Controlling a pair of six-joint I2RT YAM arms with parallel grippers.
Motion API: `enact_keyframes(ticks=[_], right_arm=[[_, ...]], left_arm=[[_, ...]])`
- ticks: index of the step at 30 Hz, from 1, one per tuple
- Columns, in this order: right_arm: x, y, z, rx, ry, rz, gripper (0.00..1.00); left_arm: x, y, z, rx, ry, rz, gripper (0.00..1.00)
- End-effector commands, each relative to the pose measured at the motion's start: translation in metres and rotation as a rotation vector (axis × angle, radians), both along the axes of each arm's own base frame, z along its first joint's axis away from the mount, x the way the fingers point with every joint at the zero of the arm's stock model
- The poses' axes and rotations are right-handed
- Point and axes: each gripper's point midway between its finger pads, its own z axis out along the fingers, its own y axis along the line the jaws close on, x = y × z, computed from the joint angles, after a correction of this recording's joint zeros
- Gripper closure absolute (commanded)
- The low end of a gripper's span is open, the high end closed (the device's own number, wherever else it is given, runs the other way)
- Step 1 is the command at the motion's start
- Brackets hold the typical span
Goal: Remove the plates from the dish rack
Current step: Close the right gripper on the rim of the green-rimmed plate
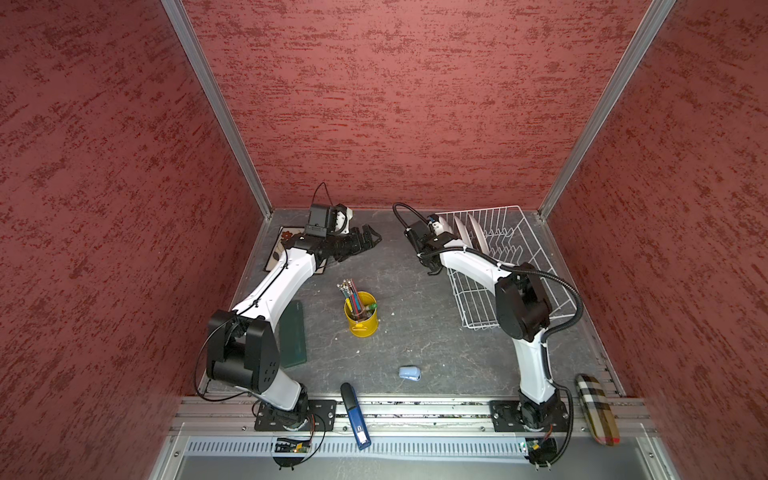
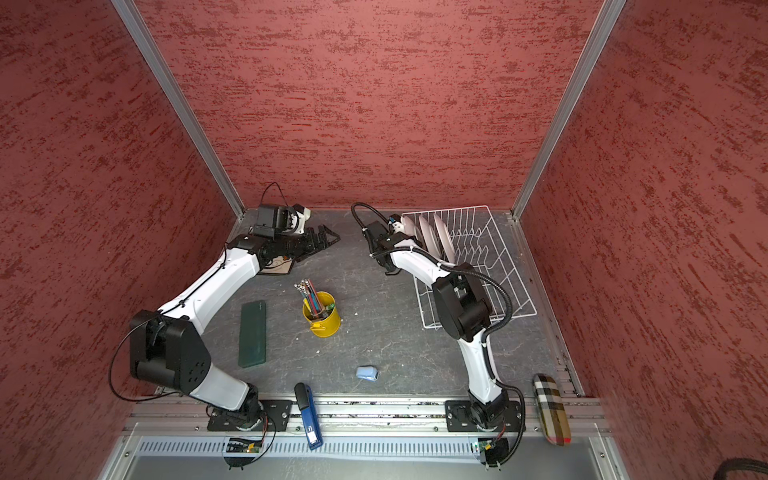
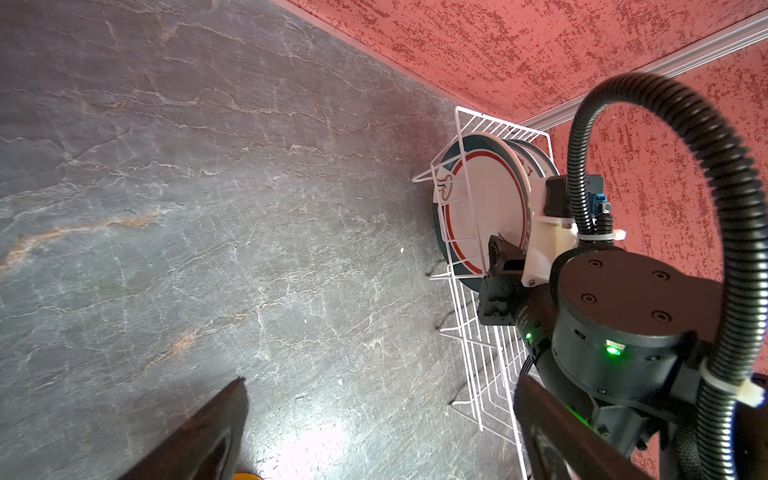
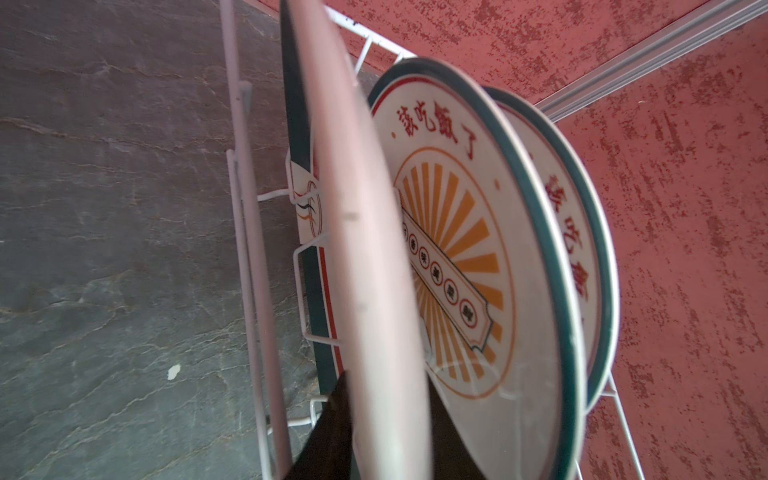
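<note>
your right gripper (image 4: 388, 436) straddles the nearest plate (image 4: 361, 249) in the rack (image 4: 258, 291); clamped or not, you cannot tell. your left gripper (image 1: 371, 239) gapes open.

The dish rack (image 1: 536, 266) sits in the table's (image 1: 415, 332) far right corner. Three round plates (image 1: 477, 237) stand on edge, side by side, in the rack's far left end. A square plate (image 1: 276, 251) lies flat near the far left corner. A pencil cup (image 1: 362, 318) stands mid-table, with a flat case (image 1: 293, 336) to its left, near the left edge. A small stapler (image 1: 410, 372) lies towards the front edge, a long stapler (image 1: 355, 415) across the front rail (image 1: 415, 409), and a glasses case (image 1: 597, 409) beyond the front right corner.
</note>
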Motion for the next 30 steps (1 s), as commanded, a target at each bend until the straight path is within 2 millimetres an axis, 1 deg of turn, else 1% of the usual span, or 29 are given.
enact_keyframes(ticks=[1, 11, 25, 30], right_arm=[[0.0007, -0.0062, 0.0188, 0.009, -0.049, -0.012, 0.76], [-0.0010, -0.0081, 0.0158, 0.000, -0.046, -0.016, 0.85], [0.0020, -0.0077, 0.0222, -0.005, -0.061, -0.019, 1.00], [0.0027, -0.0091, 0.0243, -0.018, -0.070, -0.029, 1.00]], left_arm=[[0.0019, -0.0027, 0.0022, 0.005, -0.007, -0.005, 0.00], [0.0019, -0.0027, 0.0014, 0.005, -0.005, -0.006, 0.00], [0.0007, -0.0025, 0.0011, 0.007, -0.003, -0.007, 0.01], [0.0002, -0.0014, 0.0014, 0.009, -0.004, -0.005, 0.00]])
